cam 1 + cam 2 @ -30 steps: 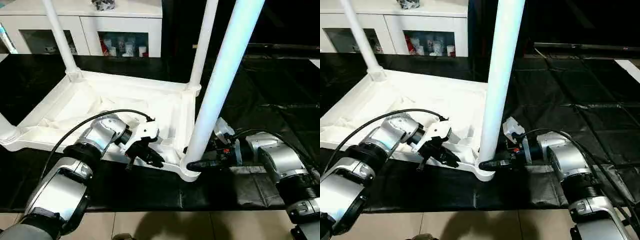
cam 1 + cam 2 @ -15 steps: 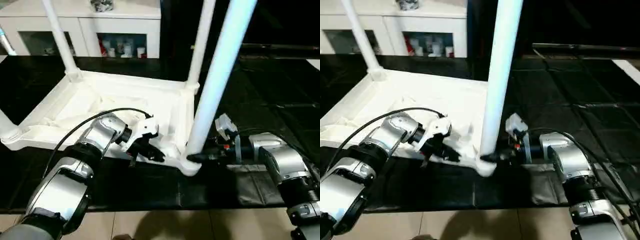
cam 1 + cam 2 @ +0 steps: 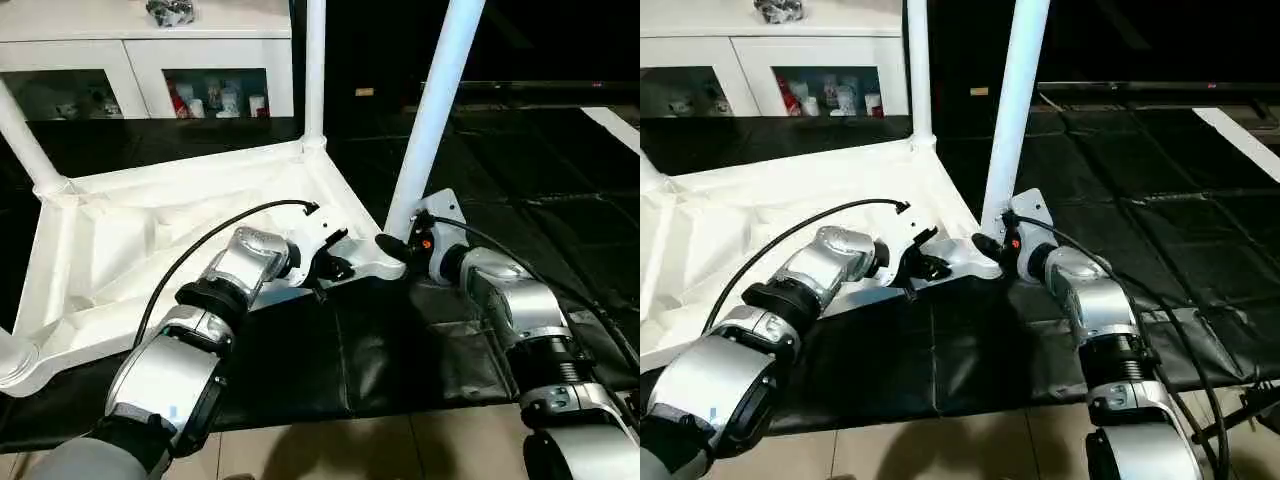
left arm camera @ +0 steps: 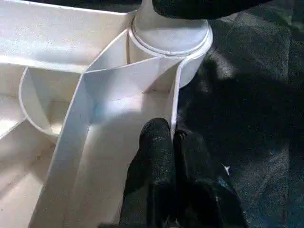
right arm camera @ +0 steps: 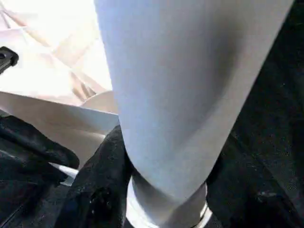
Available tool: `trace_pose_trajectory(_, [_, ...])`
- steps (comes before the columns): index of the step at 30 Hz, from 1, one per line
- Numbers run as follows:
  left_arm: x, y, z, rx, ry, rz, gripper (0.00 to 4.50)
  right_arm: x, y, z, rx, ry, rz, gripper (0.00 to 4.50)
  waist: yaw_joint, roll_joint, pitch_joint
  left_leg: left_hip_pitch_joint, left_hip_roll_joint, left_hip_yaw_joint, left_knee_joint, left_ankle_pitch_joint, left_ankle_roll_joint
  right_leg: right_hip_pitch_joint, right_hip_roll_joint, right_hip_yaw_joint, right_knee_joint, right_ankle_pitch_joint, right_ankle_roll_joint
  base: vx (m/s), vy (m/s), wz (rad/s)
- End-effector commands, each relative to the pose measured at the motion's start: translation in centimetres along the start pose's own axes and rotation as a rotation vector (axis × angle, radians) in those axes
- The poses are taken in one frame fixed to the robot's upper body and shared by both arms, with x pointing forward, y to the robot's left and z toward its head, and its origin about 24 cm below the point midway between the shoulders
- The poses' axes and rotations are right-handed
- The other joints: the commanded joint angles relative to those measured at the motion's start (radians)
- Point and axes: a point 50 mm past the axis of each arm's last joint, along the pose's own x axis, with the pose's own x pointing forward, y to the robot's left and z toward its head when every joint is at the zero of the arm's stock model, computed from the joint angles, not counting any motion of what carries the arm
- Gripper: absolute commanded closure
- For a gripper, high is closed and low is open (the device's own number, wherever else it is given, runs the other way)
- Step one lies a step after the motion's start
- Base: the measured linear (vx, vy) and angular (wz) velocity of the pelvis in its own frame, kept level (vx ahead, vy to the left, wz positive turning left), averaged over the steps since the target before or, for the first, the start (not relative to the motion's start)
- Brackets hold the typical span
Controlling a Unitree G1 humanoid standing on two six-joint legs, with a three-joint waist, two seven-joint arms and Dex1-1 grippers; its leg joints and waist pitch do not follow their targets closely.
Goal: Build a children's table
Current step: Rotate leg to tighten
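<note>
Pivoting tabletop [image 3: 150,230] since earlier; left fingers [image 4: 156,156] pinching rim, right fingers [image 5: 102,171] clasping leg [image 3: 430,120].

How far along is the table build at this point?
Done: the top lies underside up with legs standing in its corner sockets.
In hand: the right gripper clasps the near leg at its base, and the left gripper pinches the rim beside that socket.
Left: turning the table upright.
</note>
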Motion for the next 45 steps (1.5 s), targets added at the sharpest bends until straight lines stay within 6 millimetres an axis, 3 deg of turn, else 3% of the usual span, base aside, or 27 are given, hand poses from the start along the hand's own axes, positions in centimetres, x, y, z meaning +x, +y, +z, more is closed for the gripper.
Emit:
trace_pose_trajectory(1, [1.3,-1.4,3.9,0.061,-0.136,-0.023,4.50,2.4,4.9,-0.3,0.028,0.006,0.216,1.84,0.004,-0.011,-0.071,-0.001,0.017,-0.004,-0.061,-0.116,0.075,0.065,-0.072,0.052,-0.082,-0.235,-0.181,0.000,0.000,0.00])
trace_pose_trajectory(5, [0.9,-1.2,3.1,0.103,-0.108,-0.056,4.50,2.0,4.6,-0.6,0.004,0.003,0.224,1.48,0.004,-0.012,-0.070,-0.002,0.017,-0.004,-0.062,-0.124,0.073,0.065,-0.073,0.053,-0.086,-0.267,-0.169,0.000,0.000,0.00])
trace_pose_trajectory(8, [0.0,-0.8,2.3,0.143,-0.078,-0.080,4.50,0.9,3.9,-1.0,-0.021,0.006,0.275,1.25,0.006,-0.011,-0.072,-0.004,0.019,-0.005,-0.062,-0.118,0.079,0.068,-0.074,0.054,-0.082,-0.237,-0.172,0.000,0.000,0.00])
trace_pose_trajectory(11, [-0.4,-0.6,2.0,0.167,-0.077,-0.109,4.50,0.3,3.3,-1.1,-0.031,0.008,0.301,1.04,0.007,-0.009,-0.075,-0.004,0.021,-0.005,-0.060,-0.089,0.096,0.072,-0.073,0.054,-0.072,-0.149,-0.206,0.000,0.000,0.00])
trace_pose_trajectory(17, [-2.1,-0.7,0.7,0.276,-0.056,-0.275,4.50,-2.3,0.8,-1.0,-0.099,0.013,0.386,0.50,0.014,-0.007,-0.078,-0.005,0.027,-0.002,-0.056,-0.084,0.115,0.071,-0.073,0.054,-0.060,-0.060,-0.251,0.000,0.000,0.00])
trace_pose_trajectory(20, [-2.6,-0.6,0.3,0.294,-0.036,-0.324,4.50,-3.1,0.4,-0.7,-0.105,0.007,0.450,0.38,0.022,-0.002,-0.076,-0.001,0.028,-0.001,-0.056,-0.104,0.112,0.068,-0.074,0.054,-0.062,-0.084,-0.253,0.000,0.000,0.00])
trace_pose_trajectory(23, [-3.3,-0.6,-0.4,0.323,0.004,-0.387,4.50,-3.9,0.2,-0.5,-0.133,0.019,0.531,0.00,0.035,-0.003,-0.075,0.001,0.032,-0.001,-0.058,-0.125,0.101,0.067,-0.076,0.055,-0.066,-0.125,-0.243,0.000,0.000,0.00])
trace_pose_trajectory(29, [-4.1,-0.7,-1.2,0.355,0.058,-0.474,4.50,-4.8,0.2,-0.5,-0.151,0.044,0.657,0.00,0.051,-0.003,-0.076,0.004,0.032,-0.001,-0.058,-0.126,0.090,0.065,-0.077,0.055,-0.065,-0.139,-0.237,0.000,0.000,0.00])
trace_pose_trajectory(30, [-4.5,-0.8,-1.6,0.371,0.087,-0.512,4.50,-5.0,0.2,-0.5,-0.144,0.055,0.712,0.28,0.052,-0.004,-0.076,0.003,0.032,-0.002,-0.058,-0.125,0.091,0.065,-0.076,0.055,-0.064,-0.138,-0.235,0.000,0.000,0.00])
trace_pose_trajectory(45, [-4.9,-1.2,-2.1,0.400,0.119,-0.596,4.50,-5.1,0.8,-0.9,-0.127,0.089,0.835,1.35,0.056,-0.007,-0.076,0.000,0.031,-0.002,-0.058,-0.116,0.080,0.064,-0.076,0.054,-0.064,-0.165,-0.222,0.000,0.000,0.00])
